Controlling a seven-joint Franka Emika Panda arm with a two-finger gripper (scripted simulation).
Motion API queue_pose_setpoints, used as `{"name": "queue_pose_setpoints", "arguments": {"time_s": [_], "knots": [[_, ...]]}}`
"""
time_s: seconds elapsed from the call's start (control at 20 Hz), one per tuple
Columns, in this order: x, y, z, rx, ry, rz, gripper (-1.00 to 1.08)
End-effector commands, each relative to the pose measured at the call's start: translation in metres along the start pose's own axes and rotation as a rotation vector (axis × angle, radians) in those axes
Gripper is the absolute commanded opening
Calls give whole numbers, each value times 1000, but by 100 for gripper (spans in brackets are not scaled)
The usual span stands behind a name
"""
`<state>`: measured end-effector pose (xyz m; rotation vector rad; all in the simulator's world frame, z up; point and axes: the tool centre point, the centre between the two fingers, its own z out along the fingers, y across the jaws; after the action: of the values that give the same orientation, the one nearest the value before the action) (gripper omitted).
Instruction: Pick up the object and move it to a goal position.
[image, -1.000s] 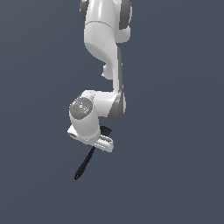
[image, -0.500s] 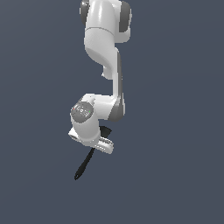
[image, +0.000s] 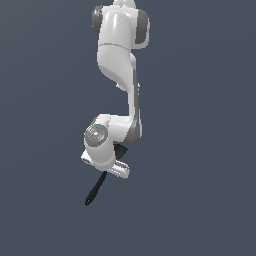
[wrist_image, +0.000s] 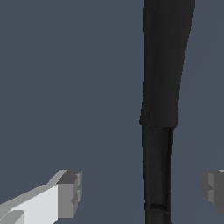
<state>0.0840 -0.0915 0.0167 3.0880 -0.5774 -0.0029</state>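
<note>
- A white Franka arm (image: 120, 60) is seen reaching down from the top of the exterior view against a plain dark grey-blue backdrop, its wrist folded low in the frame.
- The gripper (image: 107, 172) is partly hidden under the white wrist housing in the exterior view, so the finger spacing cannot be read there.
- In the wrist view, two grey fingertips (wrist_image: 70, 193) are shown well apart, one at each side of the picture, with the gripper (wrist_image: 142, 190) spread wide.
- The black spatula (wrist_image: 159, 109) is pictured between those fingertips in the wrist view, nearer one of them, with clear grey gaps on both sides and no contact visible.
- From the exterior view, the spatula (image: 95, 189) is seen slanting down and toward the exterior view's left from just below the gripper, its lower tip well clear of the arm.
- Whether the spatula is supported by anything cannot be told.
</note>
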Motion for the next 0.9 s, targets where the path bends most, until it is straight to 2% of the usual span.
{"name": "queue_pose_setpoints", "arguments": {"time_s": [0.0, 0.55, 0.85], "knots": [[1, 0, 0, 0, 2, 0, -100], [1, 0, -1, 0, 1, 1, -100], [2, -1, -18, 0, 1, 1, -100]]}}
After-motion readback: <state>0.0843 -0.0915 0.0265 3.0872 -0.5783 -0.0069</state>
